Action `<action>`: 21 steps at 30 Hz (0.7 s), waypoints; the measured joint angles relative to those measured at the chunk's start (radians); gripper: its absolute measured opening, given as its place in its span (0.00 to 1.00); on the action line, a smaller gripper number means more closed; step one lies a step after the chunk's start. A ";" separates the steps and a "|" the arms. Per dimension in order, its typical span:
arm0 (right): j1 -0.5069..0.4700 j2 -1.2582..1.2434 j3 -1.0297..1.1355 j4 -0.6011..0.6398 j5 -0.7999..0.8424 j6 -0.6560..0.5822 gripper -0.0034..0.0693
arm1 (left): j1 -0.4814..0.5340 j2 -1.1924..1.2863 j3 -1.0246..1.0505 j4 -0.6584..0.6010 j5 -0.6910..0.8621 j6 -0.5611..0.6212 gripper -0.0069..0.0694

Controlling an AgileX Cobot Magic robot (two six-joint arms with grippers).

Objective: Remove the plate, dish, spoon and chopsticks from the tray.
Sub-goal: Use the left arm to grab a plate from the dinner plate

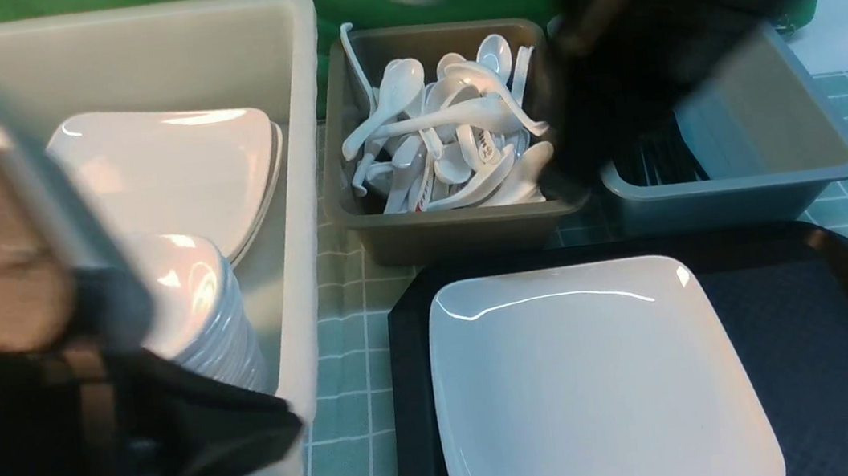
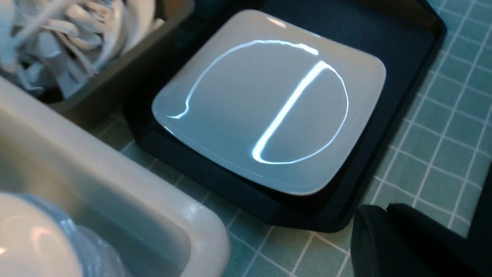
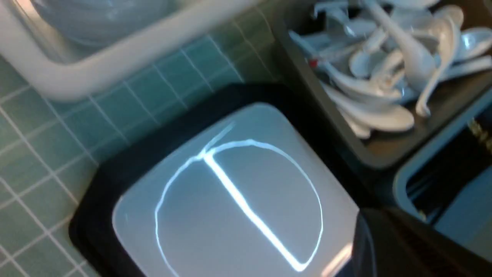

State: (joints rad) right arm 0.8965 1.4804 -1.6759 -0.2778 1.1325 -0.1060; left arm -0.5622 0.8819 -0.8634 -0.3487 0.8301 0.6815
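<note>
The large white square plate (image 1: pixel 595 379) lies on the left half of the black tray (image 1: pixel 824 334) and is the only thing I see on it. It also shows in the left wrist view (image 2: pixel 269 107) and the right wrist view (image 3: pixel 230 200). My left gripper (image 1: pixel 285 425) is shut and empty, raised beside the white tub's near corner; its tips (image 2: pixel 384 211) hang over the tablecloth just off the tray's corner. My right gripper (image 1: pixel 574 179), blurred, is shut and empty above the gap between the two grey tubs (image 3: pixel 365 223). I cannot single out the task's dish, spoon or chopsticks.
A big white tub (image 1: pixel 306 204) on the left holds large plates (image 1: pixel 165 173) and a stack of small dishes (image 1: pixel 197 298). A grey tub (image 1: pixel 456 234) behind the tray holds several white spoons (image 1: pixel 452 137). A blue-grey tub (image 1: pixel 788 169) holds black chopsticks (image 1: pixel 653 161). Checked green cloth covers the table.
</note>
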 joint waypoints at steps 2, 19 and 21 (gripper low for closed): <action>-0.015 -0.160 0.180 -0.001 -0.003 0.044 0.09 | -0.131 0.159 -0.013 0.073 -0.035 0.002 0.10; -0.016 -0.757 0.715 0.005 -0.039 0.224 0.12 | -0.425 0.749 -0.128 0.450 -0.167 0.192 0.56; -0.016 -0.794 0.724 0.005 -0.039 0.225 0.12 | -0.425 0.765 -0.128 0.451 -0.179 0.241 0.65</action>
State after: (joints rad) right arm 0.8805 0.6860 -0.9518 -0.2729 1.0931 0.1192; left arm -0.9869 1.6469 -0.9913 0.1024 0.6515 0.9228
